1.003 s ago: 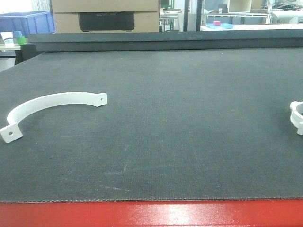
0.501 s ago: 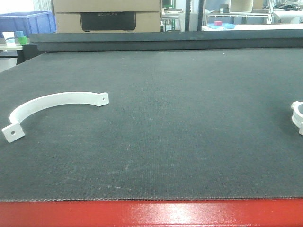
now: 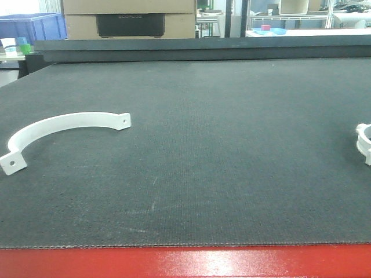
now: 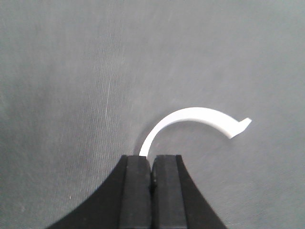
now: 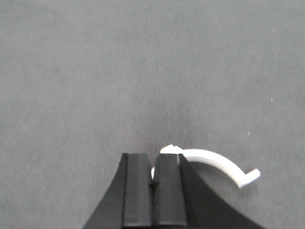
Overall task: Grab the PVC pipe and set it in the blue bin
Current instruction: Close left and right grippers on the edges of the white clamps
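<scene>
A dark mat [image 3: 232, 145] covers the table, with a red strip [image 3: 185, 262] along its near edge. Two white pipe pieces lie flat on the mat. The left pipe piece [image 3: 58, 123] is a wide arch near the mat's left edge, with a small holed tab at each end. The right pipe piece [image 3: 364, 145] is at the mat's right edge and is cut off by the frame. The two are well apart, and most of the mat lies between them.

The blue bin [image 3: 32, 26] stands beyond the mat's far left corner, off the mat. A cardboard box [image 3: 127, 8] is just to the right of the bin, also behind the mat's far edge.

The left gripper [image 4: 151, 176] is above the mat with its jaws pressed together and nothing held. One end of the left pipe piece runs out of sight behind its fingertips.

The right gripper [image 5: 153, 181] also has its jaws closed to a thin seam, and they grip nothing. The right pipe piece curves away from just past its tip. It is unclear whether the gripper touches the piece.
</scene>
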You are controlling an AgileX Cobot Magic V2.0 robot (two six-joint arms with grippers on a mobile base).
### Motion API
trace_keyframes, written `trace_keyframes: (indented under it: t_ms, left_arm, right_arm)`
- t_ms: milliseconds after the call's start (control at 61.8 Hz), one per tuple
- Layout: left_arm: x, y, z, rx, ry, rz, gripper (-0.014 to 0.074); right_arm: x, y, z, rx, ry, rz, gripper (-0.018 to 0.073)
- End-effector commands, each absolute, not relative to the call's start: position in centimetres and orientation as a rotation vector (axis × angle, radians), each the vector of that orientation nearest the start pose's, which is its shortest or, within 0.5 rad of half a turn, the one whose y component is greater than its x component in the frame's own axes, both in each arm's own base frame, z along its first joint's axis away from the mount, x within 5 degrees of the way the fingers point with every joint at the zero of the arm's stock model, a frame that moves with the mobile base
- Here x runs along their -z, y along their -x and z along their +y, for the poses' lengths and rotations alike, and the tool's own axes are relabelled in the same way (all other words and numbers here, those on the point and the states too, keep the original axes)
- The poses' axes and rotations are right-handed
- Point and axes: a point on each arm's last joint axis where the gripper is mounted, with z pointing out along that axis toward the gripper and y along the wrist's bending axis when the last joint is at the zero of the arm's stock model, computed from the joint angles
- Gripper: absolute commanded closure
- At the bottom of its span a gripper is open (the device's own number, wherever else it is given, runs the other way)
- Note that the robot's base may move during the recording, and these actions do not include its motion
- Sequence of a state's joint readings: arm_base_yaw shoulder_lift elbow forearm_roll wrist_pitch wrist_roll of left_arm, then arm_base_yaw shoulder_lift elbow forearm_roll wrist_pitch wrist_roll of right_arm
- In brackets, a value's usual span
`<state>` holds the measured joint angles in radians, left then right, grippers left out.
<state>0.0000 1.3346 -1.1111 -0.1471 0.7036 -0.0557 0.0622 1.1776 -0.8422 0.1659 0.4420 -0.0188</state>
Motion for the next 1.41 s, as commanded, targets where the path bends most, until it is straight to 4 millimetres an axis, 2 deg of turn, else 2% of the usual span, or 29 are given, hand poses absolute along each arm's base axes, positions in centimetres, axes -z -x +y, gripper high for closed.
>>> trace_keyframes:
  t_ms: [0,210,388,518,599,712,809,971,1019,1181,1391]
  left_arm:
    - [-32.0,-29.1,-0.9,0.214,0.177,2.425,0.0707]
    - [-31.6,-29.4,-1.0,0.222,0.184,2.440,0.0707]
    - [-31.5,-29.3,-1.1,0.233,0.189,2.451,0.0707]
    - [-31.5,-29.2,-1.3,0.281,0.213,2.469,0.0707]
    - [-31.5,-29.2,-1.3,0.284,0.214,2.470,0.0707]
    - [-31.3,-29.0,-1.4,0.287,0.213,2.496,0.0707]
    - [-31.1,-28.7,-1.4,0.291,0.210,2.533,0.0707]
    - [-30.7,-28.5,-1.4,0.289,0.210,2.559,0.0707]
    - [-30.3,-28.3,-1.4,0.289,0.212,2.573,0.0707]
    - [-29.3,-28.0,-1.4,0.286,0.218,2.605,0.0707]
    - [-29.1,-27.9,-1.4,0.285,0.220,2.611,0.0707]
  right_arm:
    - [-29.6,-25.0,2.1,-0.177,-0.033,2.314,0.0715]
    - [-29.5,-28.0,2.6,-0.206,-0.059,2.512,0.0708]
    - [-28.9,-31.0,4.8,-0.099,-0.078,2.671,0.0708]
    - [-27.2,-32.9,6.3,-0.021,-0.170,2.790,0.0708]
    - [-26.2,-33.7,6.7,-0.045,-0.262,2.841,0.0708]
    - [-24.6,-34.4,6.9,-0.026,-0.287,2.894,0.0704]
    - [-23.9,-34.6,6.9,-0.016,-0.297,2.915,0.0614]
    - [-23.9,-35.0,6.6,-0.029,-0.315,2.885,0.0304]
    - [-23.8,-35.1,6.3,-0.027,-0.328,2.886,0.0255]
    - [-22.3,-35.6,5.5,-0.030,-0.409,2.927,0.0277]
    - [-20.6,-36.1,5.9,-0.070,-0.445,2.962,0.0305]
